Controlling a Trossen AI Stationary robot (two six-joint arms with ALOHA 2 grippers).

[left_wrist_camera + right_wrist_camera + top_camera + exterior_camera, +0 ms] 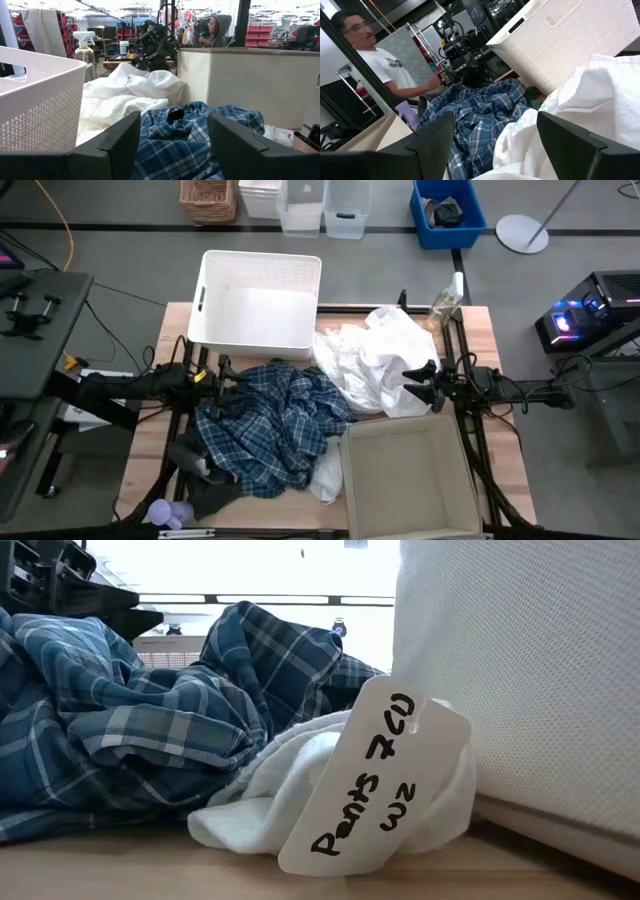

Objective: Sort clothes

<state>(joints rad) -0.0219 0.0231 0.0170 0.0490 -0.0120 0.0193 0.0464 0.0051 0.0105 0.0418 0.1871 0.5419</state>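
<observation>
A blue-and-white plaid shirt lies crumpled at the table's middle and near left; it also shows in the low view. A heap of white garments lies right of it, toward the far side. A dark piece sticks out under the plaid at the near left. A small white piece with a tag lies by the beige box. My left gripper is open at the plaid's left edge, touching nothing. My right gripper is open at the white heap's right edge.
A white slotted basket stands at the far left-middle. A beige box stands at the near right. A spray bottle stands at the far right; a purple object lies at the near left. People show in the room beyond.
</observation>
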